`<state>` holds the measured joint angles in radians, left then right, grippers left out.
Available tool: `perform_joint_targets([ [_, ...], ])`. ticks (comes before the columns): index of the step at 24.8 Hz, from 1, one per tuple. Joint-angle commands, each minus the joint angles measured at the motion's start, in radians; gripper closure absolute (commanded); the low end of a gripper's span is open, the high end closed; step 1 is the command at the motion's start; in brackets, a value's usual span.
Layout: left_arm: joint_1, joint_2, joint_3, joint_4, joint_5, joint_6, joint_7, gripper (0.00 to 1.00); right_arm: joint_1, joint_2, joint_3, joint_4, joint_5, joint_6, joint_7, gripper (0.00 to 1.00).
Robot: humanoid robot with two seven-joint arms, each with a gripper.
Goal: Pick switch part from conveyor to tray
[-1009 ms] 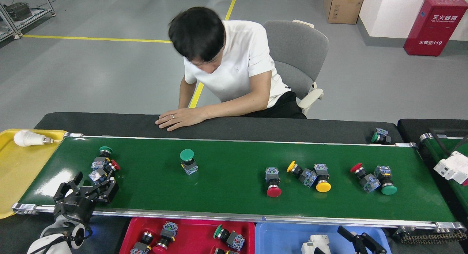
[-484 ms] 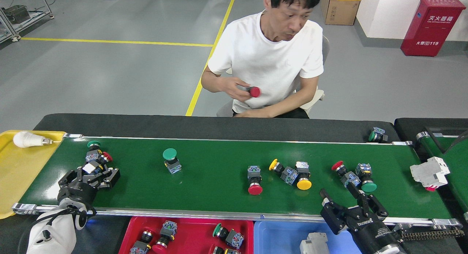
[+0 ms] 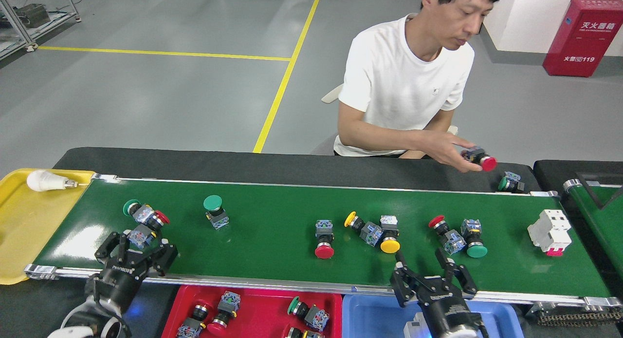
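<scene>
Several switch parts lie on the green conveyor (image 3: 272, 206): a green and red cluster (image 3: 145, 214), a green-capped one (image 3: 214, 210), a red-capped one (image 3: 323, 238), a yellow pair (image 3: 374, 230) and a red and green pair (image 3: 458, 234). My left gripper (image 3: 137, 249) is closed at the belt's front left, its fingers either side of a grey-blue switch part (image 3: 139, 236). Over the front rail my right gripper (image 3: 430, 273) is open and holds nothing, just in front of the red and green pair. The red tray (image 3: 265, 301) below the rail holds several switch parts.
A seated person holds a red-capped switch (image 3: 481, 159) over the black table at far right. Another switch (image 3: 510, 183) lies on that table. A white breaker (image 3: 550, 231) rests at the belt's right end. A blue tray (image 3: 370, 311) adjoins the red one; a yellow tray (image 3: 24, 221) holds a bulb (image 3: 46, 180).
The parts on the belt have drifted left. My right gripper came up from the bottom edge and moved left along the front rail. The person sat up and reached right with a red-capped switch.
</scene>
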<state>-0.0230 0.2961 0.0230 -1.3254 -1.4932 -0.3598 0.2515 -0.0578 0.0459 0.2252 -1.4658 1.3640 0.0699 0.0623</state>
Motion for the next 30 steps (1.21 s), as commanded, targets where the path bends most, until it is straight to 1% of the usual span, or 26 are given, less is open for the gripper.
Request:
perform_joint_targets([
  [1, 0.072, 0.003, -0.005, -0.113, -0.006, -0.007, 0.003, 0.9, -0.059, 0.006, 0.049, 0.05, 0.003, 0.097, -0.007, 0.07],
  [3, 0.173, 0.002, -0.015, -0.21, -0.025, -0.008, 0.009, 0.9, -0.106, 0.014, 0.076, 0.094, 0.001, 0.143, -0.007, 0.08],
  [4, 0.218, 0.005, -0.037, -0.255, -0.042, -0.007, 0.012, 0.9, -0.128, 0.018, 0.079, 0.11, 0.001, 0.153, -0.007, 0.12],
  [5, 0.245, 0.005, -0.063, -0.293, -0.062, -0.007, 0.015, 0.9, -0.142, 0.017, 0.082, 0.125, 0.0, 0.149, -0.004, 0.2],
  [6, 0.273, 0.009, -0.092, -0.33, -0.081, -0.007, 0.026, 0.89, -0.148, 0.014, 0.083, 0.137, 0.0, 0.146, 0.005, 0.34],
  [7, 0.287, 0.005, -0.115, -0.357, -0.102, -0.007, 0.034, 0.89, -0.149, 0.012, 0.085, 0.145, 0.0, 0.143, 0.016, 0.44],
  [8, 0.301, 0.002, -0.137, -0.379, -0.13, -0.007, 0.037, 0.89, -0.151, 0.012, 0.086, 0.148, 0.0, 0.142, 0.021, 0.5],
  [9, 0.316, -0.002, -0.16, -0.394, -0.162, -0.007, 0.037, 0.87, -0.151, 0.009, 0.092, 0.148, -0.002, 0.136, 0.021, 0.61],
  [10, 0.327, -0.005, -0.181, -0.4, -0.188, -0.007, 0.038, 0.76, -0.152, 0.002, 0.095, 0.148, -0.002, 0.116, 0.021, 0.7],
  [11, 0.327, -0.014, -0.199, -0.4, -0.193, -0.005, 0.038, 0.55, -0.155, -0.003, 0.095, 0.153, -0.003, 0.091, 0.024, 0.74],
  [12, 0.325, -0.028, -0.21, -0.4, -0.193, -0.004, 0.038, 0.39, -0.159, -0.005, 0.095, 0.154, -0.003, 0.073, 0.025, 0.77],
  [13, 0.327, -0.044, -0.213, -0.4, -0.194, -0.007, 0.038, 0.13, -0.157, -0.005, 0.095, 0.154, -0.005, 0.05, 0.025, 0.81],
  [14, 0.327, -0.038, -0.216, -0.4, -0.194, -0.007, 0.038, 0.0, -0.157, -0.006, 0.095, 0.153, -0.006, 0.039, 0.025, 0.82],
  [15, 0.331, -0.038, -0.215, -0.4, -0.194, -0.007, 0.038, 0.0, -0.157, -0.005, 0.095, 0.15, -0.009, 0.031, 0.027, 0.85],
  [18, 0.331, -0.041, -0.204, -0.402, -0.185, -0.008, 0.038, 0.0, -0.145, -0.003, 0.094, 0.114, -0.009, -0.013, 0.03, 0.85],
  [19, 0.331, -0.052, -0.199, -0.402, -0.173, -0.007, 0.037, 0.0, -0.134, -0.006, 0.091, 0.082, -0.011, -0.038, 0.031, 0.85],
  [21, 0.333, -0.066, -0.141, -0.402, -0.108, 0.002, 0.02, 0.0, -0.07, -0.024, 0.083, -0.01, -0.026, -0.127, 0.031, 0.85],
  [23, 0.333, -0.114, -0.029, -0.396, -0.018, -0.002, -0.044, 0.0, 0.001, -0.069, 0.082, -0.108, -0.091, -0.245, 0.033, 0.84],
  [25, 0.321, -0.137, 0.074, -0.385, 0.051, -0.005, -0.133, 0.0, 0.059, -0.112, 0.085, -0.16, -0.143, -0.39, 0.033, 0.83],
  [26, 0.316, -0.137, 0.121, -0.373, 0.071, -0.004, -0.164, 0.0, 0.081, -0.12, 0.085, -0.176, -0.154, -0.479, 0.033, 0.81],
  [28, 0.284, -0.135, 0.19, -0.319, 0.082, -0.004, -0.179, 0.0, 0.113, -0.11, 0.083, -0.191, -0.157, -0.654, 0.034, 0.79],
  [30, 0.247, -0.13, 0.219, -0.262, 0.082, -0.004, -0.179, 0.0, 0.121, -0.112, 0.089, -0.189, -0.155, -0.748, 0.039, 0.77],
])
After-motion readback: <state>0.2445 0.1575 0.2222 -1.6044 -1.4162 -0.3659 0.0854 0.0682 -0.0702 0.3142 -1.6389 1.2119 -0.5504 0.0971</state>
